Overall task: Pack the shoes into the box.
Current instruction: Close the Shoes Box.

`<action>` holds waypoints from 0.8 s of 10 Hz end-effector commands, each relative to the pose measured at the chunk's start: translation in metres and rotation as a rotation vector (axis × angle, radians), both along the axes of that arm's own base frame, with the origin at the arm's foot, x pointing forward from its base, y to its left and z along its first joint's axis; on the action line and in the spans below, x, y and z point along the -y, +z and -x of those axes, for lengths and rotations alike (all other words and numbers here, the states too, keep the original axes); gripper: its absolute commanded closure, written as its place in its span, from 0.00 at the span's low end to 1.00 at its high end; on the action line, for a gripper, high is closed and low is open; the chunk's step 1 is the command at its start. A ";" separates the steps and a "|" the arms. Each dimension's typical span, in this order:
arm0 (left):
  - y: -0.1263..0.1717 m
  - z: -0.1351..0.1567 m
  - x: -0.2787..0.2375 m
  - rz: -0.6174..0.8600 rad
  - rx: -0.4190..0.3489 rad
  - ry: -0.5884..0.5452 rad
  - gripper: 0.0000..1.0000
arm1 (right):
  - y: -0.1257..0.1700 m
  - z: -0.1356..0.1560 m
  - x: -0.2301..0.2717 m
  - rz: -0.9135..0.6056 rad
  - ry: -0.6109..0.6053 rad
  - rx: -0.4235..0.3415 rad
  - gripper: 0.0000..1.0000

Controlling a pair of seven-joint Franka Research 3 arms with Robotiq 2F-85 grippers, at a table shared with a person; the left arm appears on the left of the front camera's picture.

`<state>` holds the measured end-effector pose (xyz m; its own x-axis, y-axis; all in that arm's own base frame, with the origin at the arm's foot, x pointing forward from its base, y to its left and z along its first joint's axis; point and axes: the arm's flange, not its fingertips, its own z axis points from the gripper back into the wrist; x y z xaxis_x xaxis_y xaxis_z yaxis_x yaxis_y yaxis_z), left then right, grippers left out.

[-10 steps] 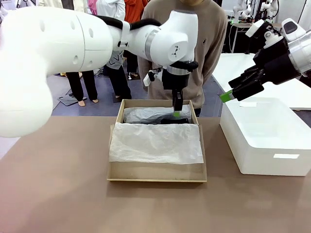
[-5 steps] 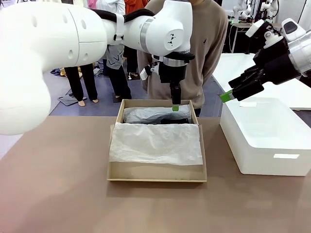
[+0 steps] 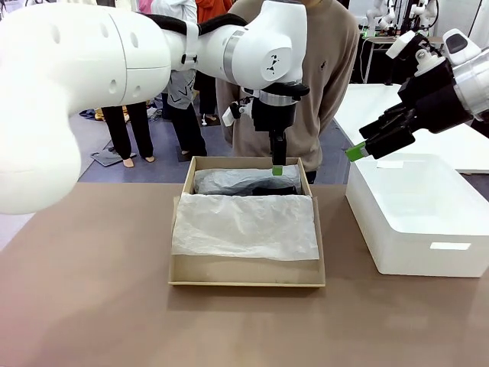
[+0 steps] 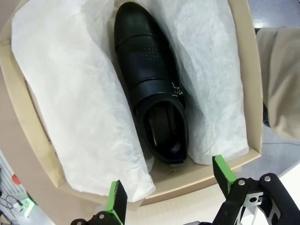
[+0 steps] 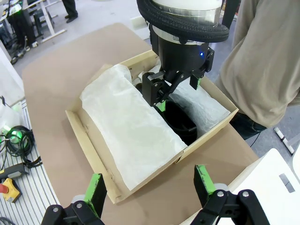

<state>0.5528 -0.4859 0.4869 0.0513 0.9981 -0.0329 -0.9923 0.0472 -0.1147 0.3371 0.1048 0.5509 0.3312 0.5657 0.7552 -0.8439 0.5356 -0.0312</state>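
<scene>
1. Lifted since a second ago, the left gripper [image 3: 277,170] was down at the shoe then and now hangs above the far end of the box [image 3: 244,275], its fingers spread apart and holding nothing. The right gripper [image 3: 357,151] has not shifted.
2. Nearest on the table [image 3: 92,306] is the box's front wall. Behind it a sheet of white tissue paper [image 3: 244,225] is folded over the near half and hides what lies under it.
3. In the far half a black shoe [image 3: 275,189] shows from the front as just a dark sliver between tissue folds.
4. The left wrist view gives the shoe [image 4: 150,89] plainly: it lies on its sole along the box [image 4: 246,70], buckle strap on its side, with tissue heaped on both sides. Whether a second shoe lies under the paper cannot be told.
5. To the right, apart from the box, stands a white bin [image 3: 416,222], cut off by the picture's edge.
6. Over the bin's left side the right gripper hovers, with one green pad visible from the front; its own wrist view shows its fingers [image 5: 96,187] wide apart and empty.
7. Farthest, a person [image 3: 328,69] in a tan top stands just behind the box, partly hidden by the left arm.
</scene>
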 end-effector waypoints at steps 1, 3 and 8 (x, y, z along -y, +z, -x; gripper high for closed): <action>0.001 0.001 -0.001 -0.014 0.012 0.023 0.00 | -0.001 -0.002 0.000 -0.016 0.013 0.002 0.00; 0.000 0.000 0.000 0.000 0.000 0.000 0.00 | -0.001 -0.002 0.000 -0.016 0.013 0.002 0.00; 0.053 0.020 -0.081 -0.085 0.025 -0.475 0.00 | -0.001 -0.002 0.000 -0.016 0.013 0.002 0.00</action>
<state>0.5453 -0.4339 0.5396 0.4166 0.9079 0.0458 -0.9000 0.4190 -0.1199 0.3371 0.1049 0.5509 0.3311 0.5660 0.7550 -0.8440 0.5355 -0.0313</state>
